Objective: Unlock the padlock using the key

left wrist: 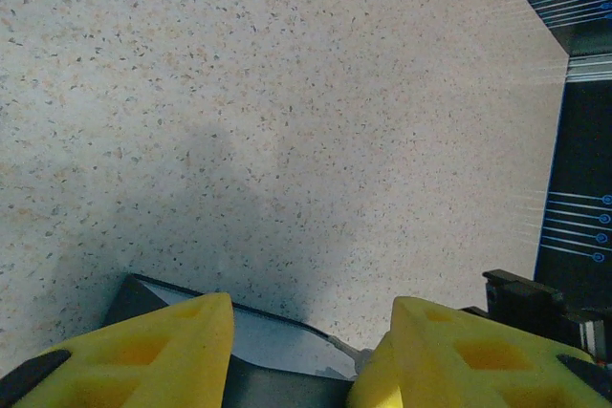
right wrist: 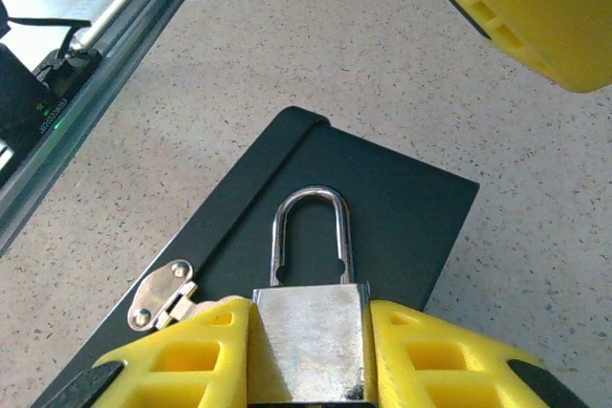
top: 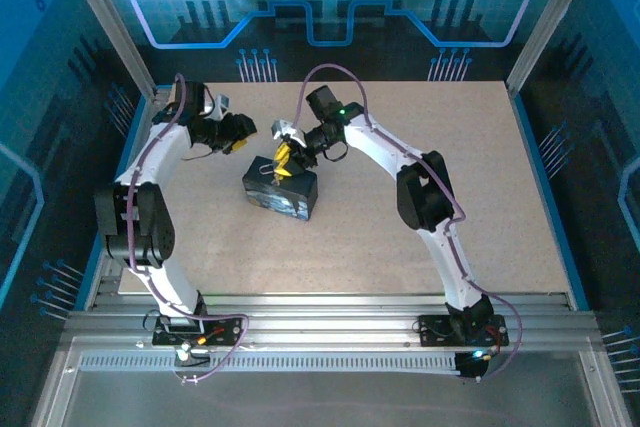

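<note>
The padlock (right wrist: pixel 311 351) is clamped by its squarish body between the two yellow fingers of the right gripper (right wrist: pixel 311 311), which is closed against the body's two sides. The thin shackle (right wrist: pixel 309 226) is seen pointing away from the fingers over the lid of the dark box (right wrist: pixel 402 207), with both of its legs running down to the body. Whether the padlock rests on the lid or is held just above it cannot be told. A small silvery hasp (right wrist: pixel 161 295) is fixed to the lid just beside the padlock, and the shackle is not passed through it. From above, the box (top: pixel 285 199) is seen near the middle of the tabletop (top: pixel 450 197), with the right gripper (top: pixel 283 157) at its far edge. The left gripper (left wrist: pixel 311 308) is held about half open over the tabletop off to the left of the box (left wrist: pixel 143 295), and nothing is seen between its fingers.
</note>
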You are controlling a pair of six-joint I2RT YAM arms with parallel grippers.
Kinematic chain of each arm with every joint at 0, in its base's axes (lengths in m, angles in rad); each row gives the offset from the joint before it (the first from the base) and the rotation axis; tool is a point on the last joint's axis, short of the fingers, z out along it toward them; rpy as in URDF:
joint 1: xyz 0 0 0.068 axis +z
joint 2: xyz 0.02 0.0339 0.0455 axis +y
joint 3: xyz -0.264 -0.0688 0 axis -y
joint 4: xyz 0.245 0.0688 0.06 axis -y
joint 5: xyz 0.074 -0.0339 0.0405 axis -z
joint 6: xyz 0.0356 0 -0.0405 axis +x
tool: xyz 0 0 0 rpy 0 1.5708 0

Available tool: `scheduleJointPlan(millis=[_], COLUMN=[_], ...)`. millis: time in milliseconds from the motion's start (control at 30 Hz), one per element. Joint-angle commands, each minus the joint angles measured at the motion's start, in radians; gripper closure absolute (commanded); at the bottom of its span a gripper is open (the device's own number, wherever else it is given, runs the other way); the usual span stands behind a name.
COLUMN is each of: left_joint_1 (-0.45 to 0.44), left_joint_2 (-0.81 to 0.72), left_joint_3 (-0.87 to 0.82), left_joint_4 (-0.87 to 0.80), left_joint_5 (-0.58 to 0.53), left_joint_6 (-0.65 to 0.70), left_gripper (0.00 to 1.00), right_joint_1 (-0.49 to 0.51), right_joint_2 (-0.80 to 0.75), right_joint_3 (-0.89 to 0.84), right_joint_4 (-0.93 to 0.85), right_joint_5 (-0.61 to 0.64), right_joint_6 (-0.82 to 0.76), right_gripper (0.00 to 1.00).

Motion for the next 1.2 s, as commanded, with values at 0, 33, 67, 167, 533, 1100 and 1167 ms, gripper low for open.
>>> scheduleJointPlan(millis=[0, 33, 67, 167, 533, 1100, 1167], left_joint_1=[0.011, 0.011, 0.011, 0.01, 0.014, 0.015, 0.017], left_joint_2=[-0.042, -0.046, -0.047, -0.049, -0.054, -0.099, -0.109], left_joint_3=[-0.016, -0.016, -0.016, -0.016, -0.019, -0.028, -0.033], left_joint_4=[-0.021, -0.023, -0.023, -0.024, -0.017, -0.016, -0.019], left_joint_5=[0.014, 0.013, 0.009, 0.006, 0.003, -0.003, -0.002], left_joint_6=[-0.021, -0.021, -0.023, -0.027, -0.036, -0.041, -0.037], left_gripper=[0.52, 0.52, 0.52, 0.52, 0.51, 0.51, 0.51], right_joint_1=[-0.007, -0.012, -0.019, -0.044, -0.147, -0.255, -0.262], right_joint_2=[-0.063, -0.097, -0.109, -0.14, -0.318, -0.586, -0.611], right_joint_3=[-0.051, -0.058, -0.064, -0.087, -0.432, -1.077, -1.099], right_joint_4=[0.114, 0.139, 0.168, 0.214, 0.34, 0.455, 0.473], right_joint_5=[-0.017, -0.013, -0.008, 0.006, 0.215, 0.674, 0.672], right_joint_6=[0.129, 0.163, 0.199, 0.293, 0.548, 0.851, 0.858], right_gripper=[0.77, 0.78, 0.78, 0.79, 0.79, 0.64, 0.61])
